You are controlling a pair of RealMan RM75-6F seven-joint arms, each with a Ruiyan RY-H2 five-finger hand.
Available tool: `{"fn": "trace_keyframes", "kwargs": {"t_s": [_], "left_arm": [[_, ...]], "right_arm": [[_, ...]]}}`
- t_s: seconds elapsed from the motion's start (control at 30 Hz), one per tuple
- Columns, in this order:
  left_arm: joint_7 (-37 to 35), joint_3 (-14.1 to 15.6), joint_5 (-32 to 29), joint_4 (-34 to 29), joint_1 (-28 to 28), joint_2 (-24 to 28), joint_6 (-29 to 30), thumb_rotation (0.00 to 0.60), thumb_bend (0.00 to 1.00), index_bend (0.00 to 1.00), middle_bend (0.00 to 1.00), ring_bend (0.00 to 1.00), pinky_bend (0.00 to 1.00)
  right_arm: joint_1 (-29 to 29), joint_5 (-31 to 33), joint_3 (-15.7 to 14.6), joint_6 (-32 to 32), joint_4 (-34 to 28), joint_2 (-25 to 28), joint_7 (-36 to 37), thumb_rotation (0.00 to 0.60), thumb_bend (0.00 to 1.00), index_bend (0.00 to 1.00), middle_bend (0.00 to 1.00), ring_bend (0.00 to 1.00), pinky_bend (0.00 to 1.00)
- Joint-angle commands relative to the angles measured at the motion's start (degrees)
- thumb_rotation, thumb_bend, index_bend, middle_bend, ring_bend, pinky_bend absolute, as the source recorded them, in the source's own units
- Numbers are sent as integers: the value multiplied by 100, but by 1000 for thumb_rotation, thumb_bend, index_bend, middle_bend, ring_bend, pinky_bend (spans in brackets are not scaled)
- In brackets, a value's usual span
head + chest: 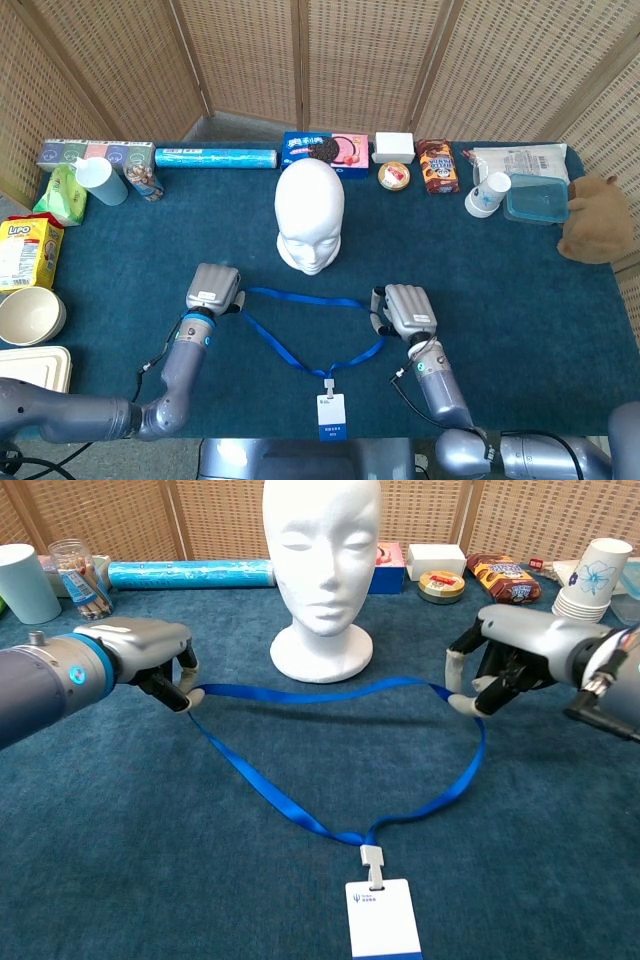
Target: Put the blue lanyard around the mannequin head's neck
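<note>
The white mannequin head [309, 215] [322, 562] stands upright at the table's middle, facing me. The blue lanyard [300, 347] [300, 813] is stretched into a wide loop in front of it, partly lifted off the cloth. Its white badge [331, 416] [381, 921] lies flat near the front edge. My left hand [213, 289] [150, 662] pinches the loop's left end. My right hand [405, 311] [500, 655] pinches the loop's right end. Both hands hover a little above the table, on either side of the head's base.
Along the back edge stand a blue roll [216, 158], a cookie box [324, 150], snack packs [438, 165], stacked paper cups [486, 194] and a plastic box [536, 198]. A cup [100, 180], jar [145, 183], wipes and bowls [30, 314] sit on the left. A plush toy [596, 219] sits far right.
</note>
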Motion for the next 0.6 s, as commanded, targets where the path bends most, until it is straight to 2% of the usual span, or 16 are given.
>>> {"fn": "trace_keyframes", "kwargs": {"t_s": [0.03, 0.33, 0.47, 0.6], "left_arm": [[-486, 64, 522, -299, 260, 217, 100, 430, 486, 686, 1000, 1000, 1000], [-1359, 304, 2042, -1033, 778, 865, 603, 429, 486, 686, 1000, 1000, 1000], [-1727, 327, 2655, -1310, 968, 1175, 821, 433, 486, 686, 1000, 1000, 1000], [-2311, 213, 3422, -1896, 1218, 1784, 1156, 430, 486, 686, 1000, 1000, 1000]], "right_arm": [[-197, -434, -86, 144, -372, 266, 272, 600, 500, 625, 1000, 1000, 1000], [-486, -1461, -193, 330, -1281, 926, 666, 600, 500, 627, 1000, 1000, 1000], [-577, -1827, -224, 411, -1627, 1145, 757, 600, 500, 629, 1000, 1000, 1000], [-677, -2253, -135, 359, -2262, 1574, 1154, 600, 500, 631, 1000, 1000, 1000]]}}
